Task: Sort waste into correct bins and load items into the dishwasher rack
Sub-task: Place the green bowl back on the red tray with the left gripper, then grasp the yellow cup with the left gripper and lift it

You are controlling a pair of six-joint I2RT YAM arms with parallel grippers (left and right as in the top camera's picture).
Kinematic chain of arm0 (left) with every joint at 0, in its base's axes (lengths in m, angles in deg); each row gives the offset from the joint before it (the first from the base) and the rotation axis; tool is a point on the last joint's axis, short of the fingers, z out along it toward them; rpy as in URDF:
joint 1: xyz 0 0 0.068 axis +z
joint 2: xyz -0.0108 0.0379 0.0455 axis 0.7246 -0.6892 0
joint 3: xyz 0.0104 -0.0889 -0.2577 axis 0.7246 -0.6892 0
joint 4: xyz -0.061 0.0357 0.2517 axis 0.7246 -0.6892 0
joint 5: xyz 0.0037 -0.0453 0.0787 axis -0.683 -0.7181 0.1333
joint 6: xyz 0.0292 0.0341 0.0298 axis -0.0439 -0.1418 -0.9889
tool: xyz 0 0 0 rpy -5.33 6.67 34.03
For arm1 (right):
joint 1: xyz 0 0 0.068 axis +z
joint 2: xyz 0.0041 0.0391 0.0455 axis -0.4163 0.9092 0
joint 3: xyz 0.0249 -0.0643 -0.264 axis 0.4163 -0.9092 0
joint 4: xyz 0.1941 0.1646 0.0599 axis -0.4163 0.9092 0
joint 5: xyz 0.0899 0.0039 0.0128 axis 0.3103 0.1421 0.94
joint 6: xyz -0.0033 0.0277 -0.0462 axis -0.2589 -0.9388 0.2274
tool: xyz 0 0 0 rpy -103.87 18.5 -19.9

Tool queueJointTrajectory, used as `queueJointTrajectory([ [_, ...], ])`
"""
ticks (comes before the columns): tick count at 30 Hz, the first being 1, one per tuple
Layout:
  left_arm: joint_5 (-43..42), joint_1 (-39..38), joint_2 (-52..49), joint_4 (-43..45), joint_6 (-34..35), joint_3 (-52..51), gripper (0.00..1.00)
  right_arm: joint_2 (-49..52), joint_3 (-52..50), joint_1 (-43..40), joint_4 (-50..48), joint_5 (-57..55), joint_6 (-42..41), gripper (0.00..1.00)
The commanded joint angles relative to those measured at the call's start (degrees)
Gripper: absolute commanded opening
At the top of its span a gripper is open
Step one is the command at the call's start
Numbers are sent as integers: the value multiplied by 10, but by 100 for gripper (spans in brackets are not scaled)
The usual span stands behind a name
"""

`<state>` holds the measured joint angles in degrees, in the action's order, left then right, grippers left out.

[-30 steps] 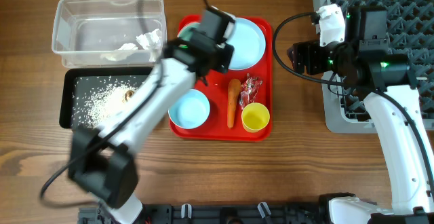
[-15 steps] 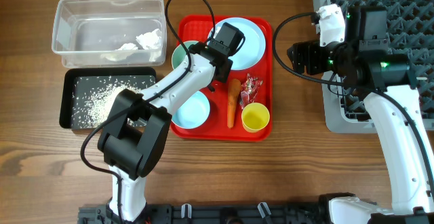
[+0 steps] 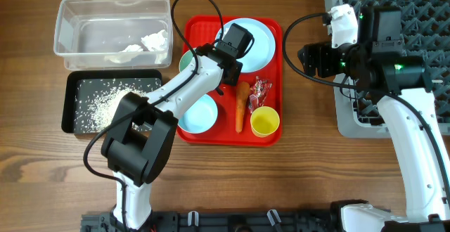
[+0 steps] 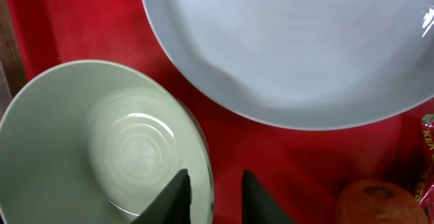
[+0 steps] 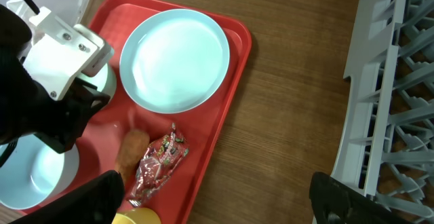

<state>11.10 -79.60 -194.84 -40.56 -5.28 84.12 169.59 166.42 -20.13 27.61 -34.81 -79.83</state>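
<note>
My left gripper (image 4: 218, 198) (image 3: 217, 79) hangs low over the red tray (image 3: 274, 27), slightly open. Its two fingers straddle the right rim of the mint bowl (image 4: 81, 149) (image 3: 184, 59) without pinching it. The large pale-blue plate (image 4: 291, 47) (image 3: 254, 43) lies just beyond. On the tray also sit the carrot (image 3: 241, 107) (image 4: 373, 200), the red-and-silver wrapper (image 3: 261, 90) (image 5: 160, 159), a blue bowl (image 3: 196, 112) and the yellow cup (image 3: 265, 121). My right gripper (image 3: 306, 58) (image 5: 217, 197) hovers wide open and empty between the tray and the grey rack (image 3: 422, 7).
The clear tub (image 3: 70, 28) at the back left holds crumpled tissue (image 3: 151, 41). In front of it the black tray (image 3: 70, 105) holds scattered rice (image 3: 105, 102). The left arm stretches across the tray's left half. Bare wood lies between tray and rack.
The left arm came down over the tray to the mint bowl and is still moving slowly. Its jaws, shut before, have parted a little. The right arm has not moved.
</note>
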Motion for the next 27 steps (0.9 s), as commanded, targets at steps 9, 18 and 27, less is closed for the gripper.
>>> queueJointTrajectory([
  [9,-74,1,92,-50,58,5,63,7,10,1,-3,-9,-5,95],
  [18,-242,-16,115,-99,23,5,78,7,10,1,-3,-9,-5,95],
  [27,-363,-50,116,-173,-39,5,87,7,10,1,-1,-9,-5,94],
])
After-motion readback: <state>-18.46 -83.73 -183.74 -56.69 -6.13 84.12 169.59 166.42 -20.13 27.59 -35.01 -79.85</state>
